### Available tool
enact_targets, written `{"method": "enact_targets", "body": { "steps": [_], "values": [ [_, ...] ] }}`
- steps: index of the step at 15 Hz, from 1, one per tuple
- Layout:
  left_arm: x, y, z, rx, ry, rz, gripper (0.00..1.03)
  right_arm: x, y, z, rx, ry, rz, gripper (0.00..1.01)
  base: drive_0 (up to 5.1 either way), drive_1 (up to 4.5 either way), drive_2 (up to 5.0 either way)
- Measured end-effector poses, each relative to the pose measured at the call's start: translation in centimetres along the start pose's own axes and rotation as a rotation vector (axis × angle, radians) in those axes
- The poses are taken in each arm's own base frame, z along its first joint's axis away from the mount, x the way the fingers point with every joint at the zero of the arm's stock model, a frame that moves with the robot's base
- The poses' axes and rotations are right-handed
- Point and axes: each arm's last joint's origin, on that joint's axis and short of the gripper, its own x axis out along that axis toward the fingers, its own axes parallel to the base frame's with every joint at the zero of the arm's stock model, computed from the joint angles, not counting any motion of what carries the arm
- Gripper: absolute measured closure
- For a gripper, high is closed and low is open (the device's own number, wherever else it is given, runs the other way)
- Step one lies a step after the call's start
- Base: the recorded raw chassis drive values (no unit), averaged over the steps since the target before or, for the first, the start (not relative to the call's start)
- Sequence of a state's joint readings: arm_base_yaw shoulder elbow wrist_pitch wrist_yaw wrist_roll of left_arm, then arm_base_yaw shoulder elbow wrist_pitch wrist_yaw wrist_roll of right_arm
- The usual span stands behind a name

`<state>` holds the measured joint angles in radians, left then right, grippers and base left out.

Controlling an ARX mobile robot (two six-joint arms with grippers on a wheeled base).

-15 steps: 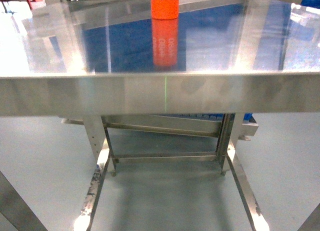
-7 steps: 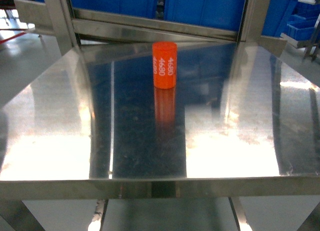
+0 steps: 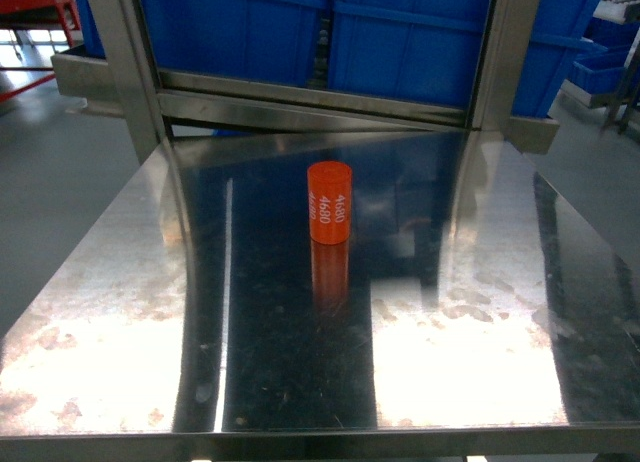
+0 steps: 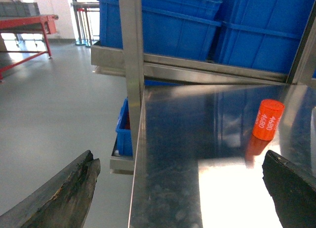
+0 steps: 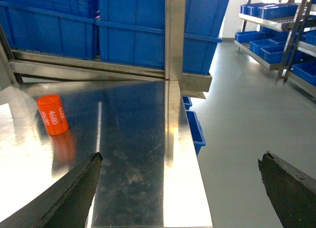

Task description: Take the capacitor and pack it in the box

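While I watch all three feeds, this is what I have, biggest thing first.

Steel table (image 3: 120,312): it fills my head view, shiny and reflective; in both wrist views it lies ahead of and below the fingers, which hang near its front corners.

Blue bins (image 3: 400,42): stacked on a steel rack behind the table's far edge, well beyond either set of fingers. More bins (image 5: 271,11) sit on shelving off to the right of my right fingers.

Left gripper (image 4: 180,188): jaws spread wide. One dark, worn finger (image 4: 64,193) sits at the lower left of the wrist picture, over the floor beside the table's left edge; the other is at the lower right, over the tabletop. Nothing lies between them.

Right gripper (image 5: 180,188): also spread wide, with one finger (image 5: 69,193) over the tabletop and the other off past the table's right edge. It holds nothing.

Capacitor (image 3: 329,202): an orange cylinder printed "4680" in white, standing upright on the table toward its far middle. It is ahead of and to the right of my left fingers (image 4: 267,119), ahead of and to the left of my right fingers (image 5: 52,115), and touched by neither.

Box: I cannot find it on any feed.
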<state>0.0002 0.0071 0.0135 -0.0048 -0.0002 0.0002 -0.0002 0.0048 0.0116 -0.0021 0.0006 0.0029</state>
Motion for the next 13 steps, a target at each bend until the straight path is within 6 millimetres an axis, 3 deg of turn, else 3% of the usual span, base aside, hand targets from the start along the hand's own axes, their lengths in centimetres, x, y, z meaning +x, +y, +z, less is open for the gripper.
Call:
{"method": "enact_targets", "body": {
  "steps": [13],
  "values": [
    [0.00, 0.00, 0.01, 0.000, -0.001, 0.000, 0.05, 0.00, 0.00, -0.03, 0.000, 0.003, 0.000, 0.03, 0.0, 0.00, 0.0]
  ]
}}
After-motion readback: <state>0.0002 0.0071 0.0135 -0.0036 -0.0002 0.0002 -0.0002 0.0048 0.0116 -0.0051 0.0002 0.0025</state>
